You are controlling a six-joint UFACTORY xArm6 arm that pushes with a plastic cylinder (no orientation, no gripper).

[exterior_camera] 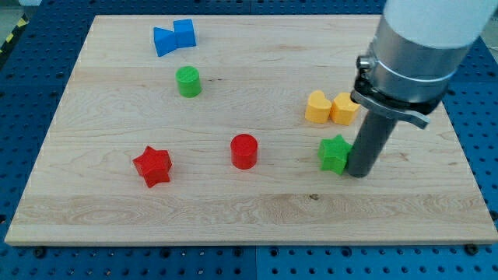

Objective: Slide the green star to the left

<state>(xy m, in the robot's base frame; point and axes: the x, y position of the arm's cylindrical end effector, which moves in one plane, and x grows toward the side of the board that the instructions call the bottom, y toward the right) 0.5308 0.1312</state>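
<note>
A: List board contents, view's left to right.

B: Red star [152,166] at lower left. Blue block [173,37] near the view's top, shape unclear. Green cylinder [187,81] below it. Red cylinder [243,151] near centre. Two yellow blocks: a heart [317,107] touching a second [343,108], partly hidden.

A: Task item?

B: Green star [334,153], right of centre, below the yellow pair.

A: Tool state?

B: No pincer fitted, nothing gripped. My tip [359,174] stands against the star's right side, apparently touching.

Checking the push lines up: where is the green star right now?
The green star sits right of centre, touching my tip on its right, just below the yellow blocks.
</note>
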